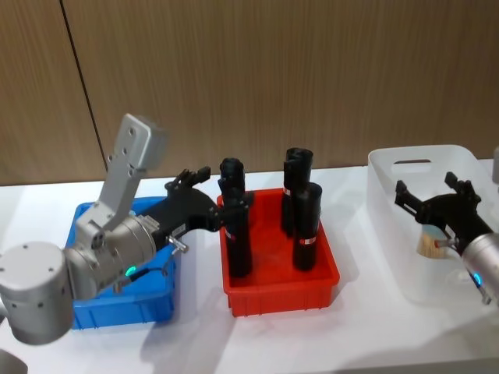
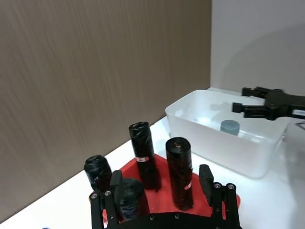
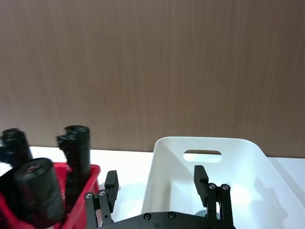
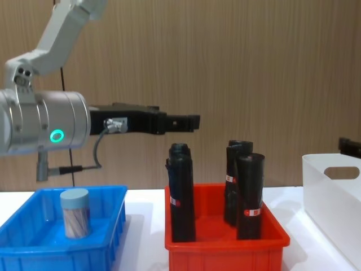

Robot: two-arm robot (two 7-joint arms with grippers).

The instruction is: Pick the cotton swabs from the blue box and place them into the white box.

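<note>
- I see the left gripper (image 4: 181,122) held level, high above the blue box (image 4: 34,251) and red bin (image 4: 225,249), jaws spread, empty.
- Right gripper (image 1: 430,191) is over the white box (image 1: 390,158), jaws spread, empty.
- One cotton swabs jar (image 4: 75,212) stands upright in the blue box, and another (image 2: 229,126) is in the white box.

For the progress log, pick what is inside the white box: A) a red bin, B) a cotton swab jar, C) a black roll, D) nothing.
B: a cotton swab jar with a pale blue lid stands in the white box, near the open right gripper.
</note>
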